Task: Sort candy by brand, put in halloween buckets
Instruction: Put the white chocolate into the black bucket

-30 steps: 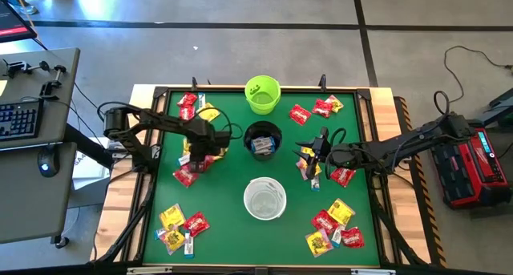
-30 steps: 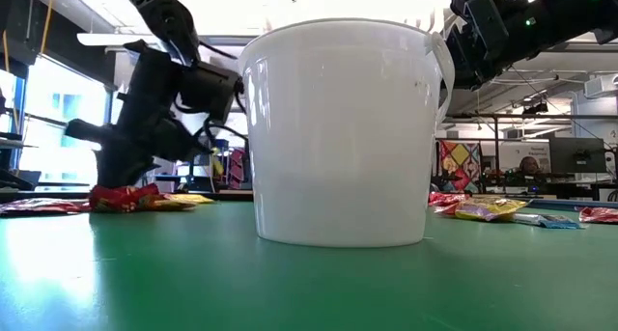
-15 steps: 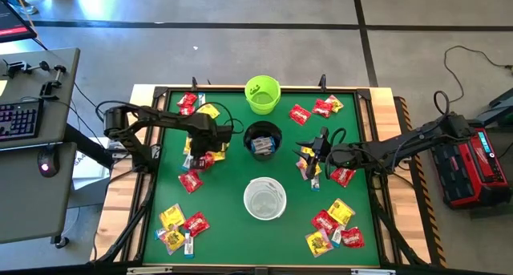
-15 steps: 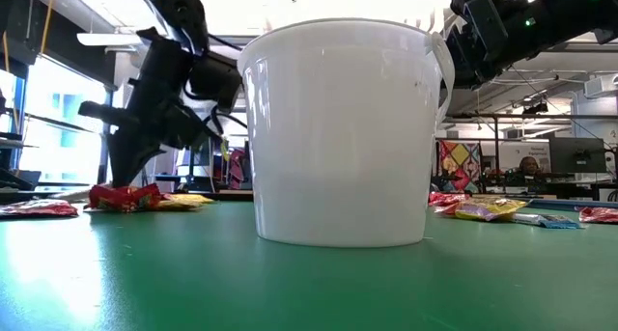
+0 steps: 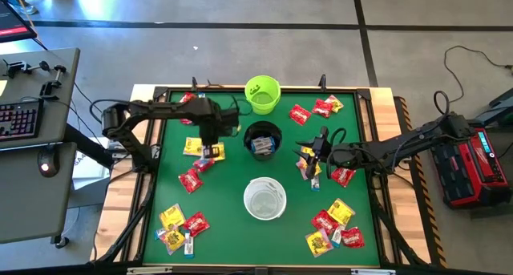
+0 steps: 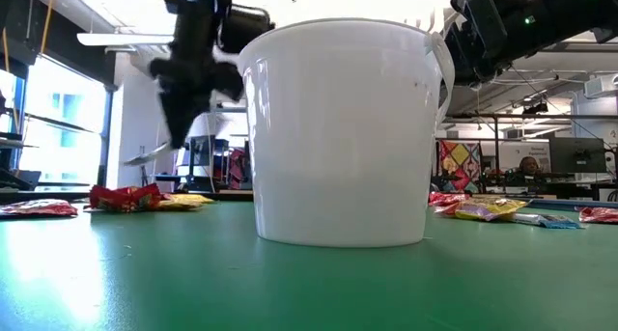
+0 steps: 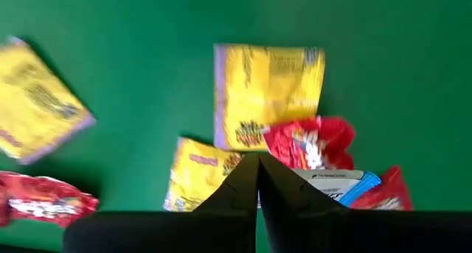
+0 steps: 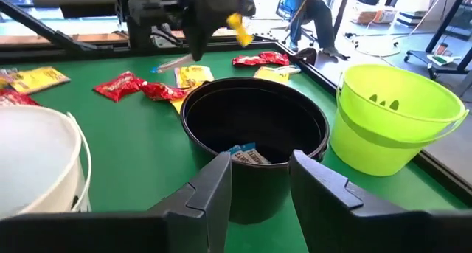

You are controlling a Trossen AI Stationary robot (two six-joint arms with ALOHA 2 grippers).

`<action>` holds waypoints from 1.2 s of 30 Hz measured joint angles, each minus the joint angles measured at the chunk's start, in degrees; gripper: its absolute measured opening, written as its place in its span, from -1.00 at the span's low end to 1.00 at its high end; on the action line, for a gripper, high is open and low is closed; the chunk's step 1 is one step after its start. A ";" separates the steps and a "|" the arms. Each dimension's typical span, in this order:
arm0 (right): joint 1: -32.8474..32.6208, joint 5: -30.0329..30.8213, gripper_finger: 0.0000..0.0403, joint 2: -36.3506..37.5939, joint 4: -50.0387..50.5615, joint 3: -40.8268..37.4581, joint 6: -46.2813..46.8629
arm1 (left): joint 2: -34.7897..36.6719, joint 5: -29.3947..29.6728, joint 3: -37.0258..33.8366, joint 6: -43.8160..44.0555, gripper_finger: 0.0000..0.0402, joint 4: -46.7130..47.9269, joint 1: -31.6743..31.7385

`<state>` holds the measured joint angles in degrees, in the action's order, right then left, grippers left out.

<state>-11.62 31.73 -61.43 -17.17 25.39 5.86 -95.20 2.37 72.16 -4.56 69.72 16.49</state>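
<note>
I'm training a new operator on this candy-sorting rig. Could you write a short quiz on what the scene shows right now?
1. True or false: the black bucket has blue-and-white candy inside.
2. Which bucket stands between the other two? A lime green, B black, C white.
3. Fill in: the left gripper, raised over the candy beside the black bucket, has its fingers ____.
Key: 1 true; 2 B; 3 shut.

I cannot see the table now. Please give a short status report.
Left gripper shut, raised above the candy pile, a packet visibly held. Right gripper open, waiting beside the black bucket. Nothing blocks the buckets.
</note>
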 joint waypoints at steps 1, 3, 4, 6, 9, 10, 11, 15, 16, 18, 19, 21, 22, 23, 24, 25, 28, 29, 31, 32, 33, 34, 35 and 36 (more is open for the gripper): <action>0.02 0.00 -0.38 -0.02 -0.09 0.00 0.65 | 0.00 -0.02 1.49 0.00 -1.00 0.07 0.23; 0.01 0.00 -0.38 -0.01 -0.30 0.00 1.66 | 0.00 -0.04 4.91 0.02 -1.00 -0.18 0.62; 0.01 0.00 -0.38 -0.02 -0.28 0.00 1.84 | 0.00 -0.06 6.60 0.12 -1.00 -0.35 0.80; 0.00 0.00 -0.38 -0.02 -0.27 0.00 1.88 | 0.00 -0.28 10.09 0.96 -1.00 -0.70 0.83; 0.10 0.15 -0.38 0.00 -0.33 0.00 1.67 | 0.00 -0.33 15.08 2.30 -1.00 -1.28 0.81; 0.29 0.23 -0.38 0.00 -0.31 0.00 1.67 | 0.00 -0.36 16.45 2.64 -1.00 -2.15 0.81; 0.53 0.22 -0.38 -0.02 -0.34 0.00 1.68 | 0.00 -0.42 17.73 2.92 -1.00 -3.41 0.69; 1.64 0.24 -0.38 -0.02 -0.28 0.00 1.75 | 0.00 -0.41 20.25 3.91 -1.00 -11.28 -0.36; 1.96 0.22 -0.38 0.00 -0.28 0.00 1.69 | 0.00 -0.42 20.34 3.66 -1.00 -13.46 -0.72; 2.67 -0.06 -0.38 -0.02 -0.28 0.00 1.67 | -0.24 -0.40 20.35 2.36 -1.00 -16.65 -1.48; 2.97 -0.29 -0.38 -0.01 -0.28 0.00 1.67 | -0.61 -0.39 20.35 1.80 -1.00 -18.34 -1.89; 3.41 -0.31 -0.38 -0.02 -0.26 0.00 1.80 | -1.74 0.02 20.35 0.84 -1.00 -21.39 -2.66; 3.57 -0.30 -0.38 -0.02 -0.27 0.00 1.80 | -2.47 0.60 20.35 0.25 -1.00 -22.72 -3.02; 3.75 -0.31 -0.38 -0.02 -0.26 0.00 1.80 | -3.30 1.26 20.35 -0.35 -1.00 -24.00 -3.41; 3.80 -0.31 -0.38 -0.02 -0.26 0.00 1.80 | -4.27 1.98 20.35 -0.73 -1.00 -25.06 -3.70; 3.80 -0.28 -0.38 -0.02 -0.26 0.00 1.82 | -5.35 2.65 20.35 -1.09 -1.00 -25.90 -4.08; 3.78 -0.17 -0.38 0.00 -0.26 0.00 2.05 | -9.09 3.86 20.29 -1.20 -1.00 -27.22 -4.75; 3.78 -0.17 -0.38 -0.02 -0.25 0.00 2.48 | -10.34 4.18 20.26 -1.27 -1.00 -27.50 -5.05; 3.78 -0.28 -0.38 -0.01 0.01 0.00 3.16 | -12.62 4.36 20.26 -1.12 -1.00 -28.01 -5.39; 3.78 -0.46 -0.38 -0.02 0.17 0.00 3.22 | -13.65 4.38 20.24 -0.85 -1.00 -28.15 -5.65; 3.78 -0.63 -0.38 -0.02 0.41 0.00 3.28 | -14.55 4.43 20.24 -0.44 -1.00 -28.61 -5.89; 3.78 -0.72 -0.38 0.00 0.70 0.00 3.28 | -15.31 4.46 20.24 -0.32 -1.00 -29.22 -6.11; 3.78 -0.72 -0.38 -0.02 0.85 0.00 3.28 | -16.00 4.56 20.24 -0.21 -1.00 -29.60 -6.34; 3.85 -0.72 -0.38 -0.02 1.06 0.00 3.28 | -16.50 4.68 20.24 -0.19 -1.00 -29.66 -6.52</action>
<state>-7.77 31.00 -61.45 -16.11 25.39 9.15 -111.70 7.06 92.40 -4.75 40.06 9.96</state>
